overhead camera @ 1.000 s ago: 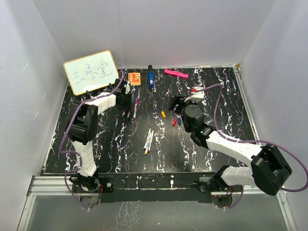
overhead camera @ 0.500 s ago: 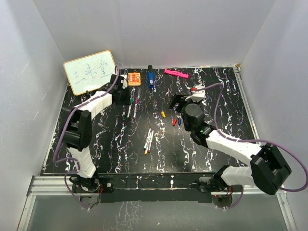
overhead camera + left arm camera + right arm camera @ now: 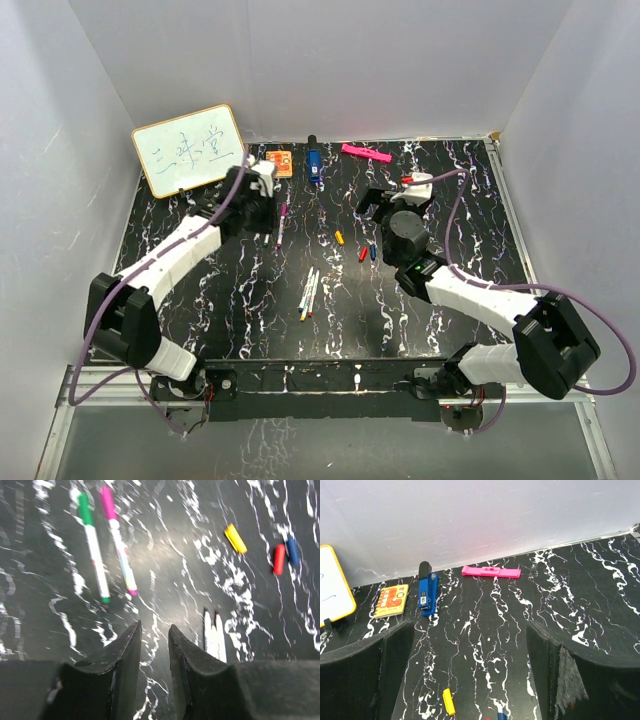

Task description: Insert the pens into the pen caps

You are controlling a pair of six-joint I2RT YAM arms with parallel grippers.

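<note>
Two capped pens lie side by side, one green [image 3: 92,555] and one purple-pink [image 3: 117,545] [image 3: 282,222]. Three uncapped pens [image 3: 308,293] [image 3: 213,635] lie together at mid-table. The yellow cap [image 3: 339,237] [image 3: 449,701], red cap [image 3: 363,253] [image 3: 278,559] and blue cap [image 3: 373,250] [image 3: 292,551] lie loose between the arms. My left gripper [image 3: 262,200] [image 3: 154,625] hovers near the capped pens, its jaws a narrow gap apart with nothing between them. My right gripper [image 3: 385,200] [image 3: 470,625] is wide open and empty behind the caps.
Along the back edge lie an orange square [image 3: 279,163] [image 3: 391,600], a chunky blue object [image 3: 314,165] [image 3: 426,594] and a pink bar [image 3: 365,153] [image 3: 491,572]. A whiteboard [image 3: 188,150] leans at the back left. White walls enclose the table.
My left arm rose and its gripper came back over the capped pens. My right gripper's jaws opened much wider and tilted up towards the back wall.
</note>
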